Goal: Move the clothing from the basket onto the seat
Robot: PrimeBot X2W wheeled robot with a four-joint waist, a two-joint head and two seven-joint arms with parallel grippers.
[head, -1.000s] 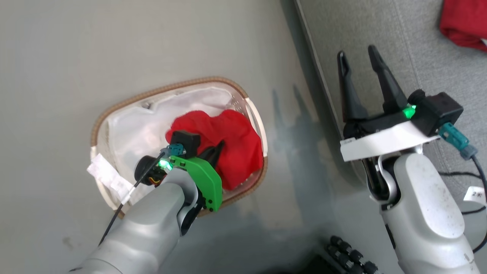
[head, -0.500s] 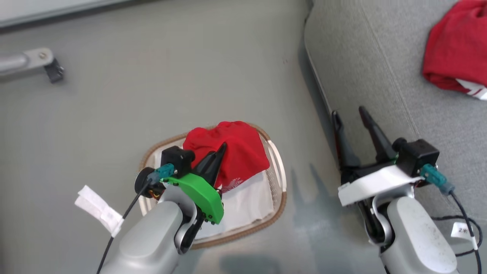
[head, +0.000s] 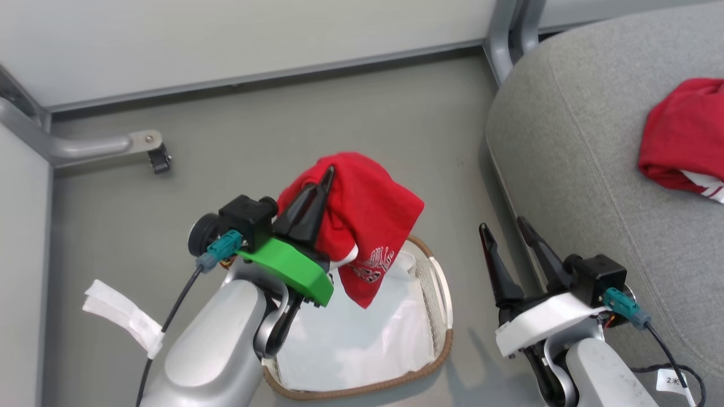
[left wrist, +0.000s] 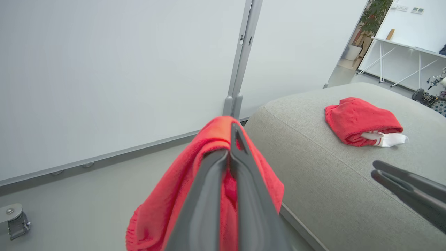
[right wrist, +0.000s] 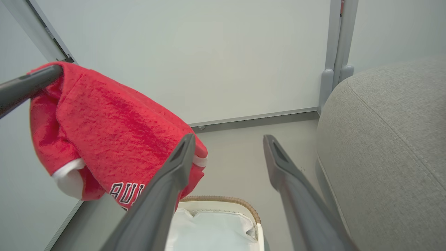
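Observation:
My left gripper (head: 327, 172) is shut on a red jersey (head: 373, 226) with white trim and dark lettering. The jersey hangs clear above the basket (head: 447, 339), whose white liner lies bare. In the left wrist view the cloth (left wrist: 167, 202) is pinched between the shut fingers (left wrist: 240, 167). My right gripper (head: 502, 226) stands open beside the basket, at the edge of the grey seat (head: 565, 169), holding nothing. A second red jersey (head: 684, 147) lies bunched on the seat. The right wrist view shows the hanging jersey (right wrist: 104, 132) left of my open right gripper (right wrist: 230, 139), and the basket rim (right wrist: 223, 200) below.
Pale wall panels stand behind, with a grey metal post (head: 509, 28) at the seat's corner. A metal foot with a caster (head: 153, 150) sits on the floor to the left. A white tag (head: 121, 316) hangs from my left arm's cable.
The camera view has shifted. My left gripper has lifted the red jersey out of the basket, up above its rim. The right gripper stays open.

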